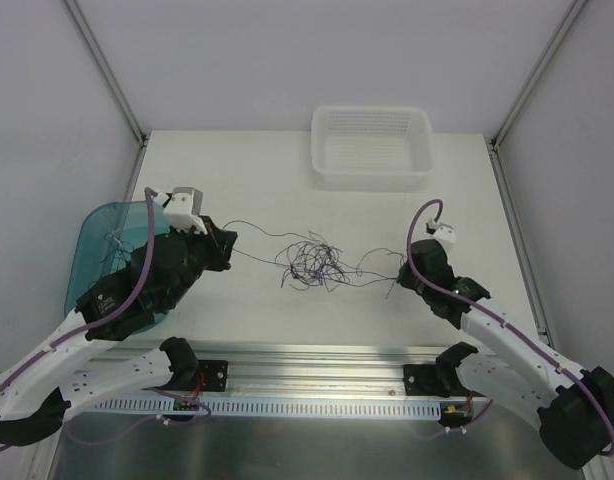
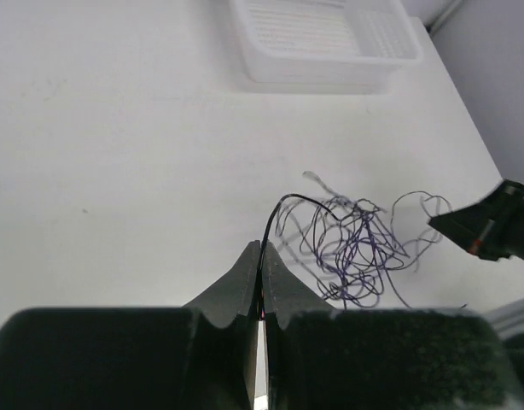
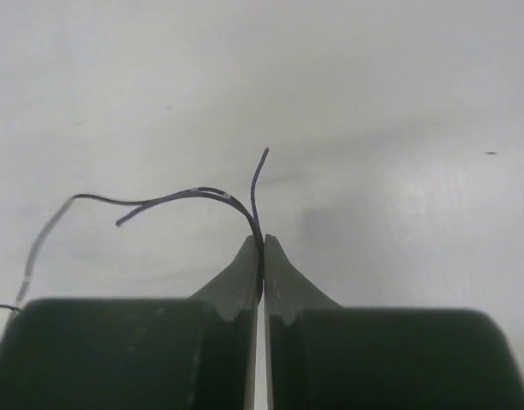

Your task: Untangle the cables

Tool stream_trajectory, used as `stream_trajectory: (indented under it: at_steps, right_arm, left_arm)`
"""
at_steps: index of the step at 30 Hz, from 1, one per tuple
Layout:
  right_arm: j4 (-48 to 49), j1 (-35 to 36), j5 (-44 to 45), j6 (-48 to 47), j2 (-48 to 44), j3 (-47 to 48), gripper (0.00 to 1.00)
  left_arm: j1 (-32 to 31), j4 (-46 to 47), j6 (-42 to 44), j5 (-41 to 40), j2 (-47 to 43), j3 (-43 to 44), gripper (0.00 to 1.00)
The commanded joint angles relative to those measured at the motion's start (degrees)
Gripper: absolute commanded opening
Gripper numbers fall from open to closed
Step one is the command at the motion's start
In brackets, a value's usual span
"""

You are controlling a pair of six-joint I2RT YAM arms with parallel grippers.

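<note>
The cables [image 1: 309, 262] form a loose clump of thin dark purple and black wires on the white table between my arms. Single strands run out of it to both sides. My left gripper [image 1: 230, 250] is shut on a black strand left of the clump. In the left wrist view the strand rises from the shut tips of that gripper [image 2: 262, 249] and arcs over to the clump [image 2: 356, 243]. My right gripper [image 1: 400, 275] is shut on wire ends right of the clump. In the right wrist view three thin strands [image 3: 185, 197] curve out of its shut tips [image 3: 262, 243].
A white slotted basket [image 1: 372, 175] stands at the back centre and also shows in the left wrist view [image 2: 322, 77]. A teal translucent tray [image 1: 92, 235] lies at the left edge under my left arm, with a few thin strands on it. A metal rail [image 1: 317, 375] runs along the near edge.
</note>
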Motion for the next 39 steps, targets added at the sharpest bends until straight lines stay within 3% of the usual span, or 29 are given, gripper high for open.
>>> stream_trajectory:
  at_steps: [1,5,10,11,13,14,17,22,25,32,39]
  right_arm:
    - [-9.4,-4.6,3.6,-1.6,-3.4,2.5,0.01]
    - [-12.0,-10.9,1.3,-2.8,-4.4,3.6,0.01]
    - [-13.5,-11.8,-5.1,-6.7,-3.1,6.5,0.02]
    - [-13.3,-11.7,-7.4,-7.5,-1.9,7.1,0.06]
    - [-12.7,-10.2,-12.6,-7.8,-1.3,8.6,0.28]
    - [-11.9,-9.2,-13.5,-7.7,-1.6,9.0,0.45]
    - [-10.8,-3.6,-14.5,-6.6,-1.8,11.2,0.67]
    - [-6.8,9.7,-13.4,-3.8,2.5,16.0,0.70]
    - [0.7,15.8,-12.5,-0.6,6.6,15.4,0.70]
    - [23.0,23.7,-13.7,3.6,19.0,14.1,0.69]
    - [32.7,28.7,-12.6,8.4,30.0,14.7,0.70]
  left_arm:
    - [2.9,-7.7,-1.3,-7.3,-1.1,2.9,0.00]
    - [5.4,-9.2,-2.4,-6.0,-1.6,1.8,0.00]
    - [6.6,-9.6,-3.8,-1.7,1.2,0.4,0.00]
    - [6.6,-9.0,-3.8,2.6,2.2,0.1,0.00]
    - [6.6,-6.1,-3.8,7.4,5.6,-0.7,0.00]
    - [6.6,-4.4,-3.8,9.8,6.6,-1.4,0.00]
    - [6.5,2.5,-5.9,17.3,8.8,-5.6,0.00]
    - [6.0,7.5,-8.9,22.8,8.9,-9.7,0.00]
    - [5.6,7.9,-10.1,22.8,7.9,-10.0,0.00]
    - [5.4,9.0,-13.9,20.9,3.1,-9.1,0.00]
    - [5.2,9.3,-15.4,21.2,3.5,-6.6,0.00]
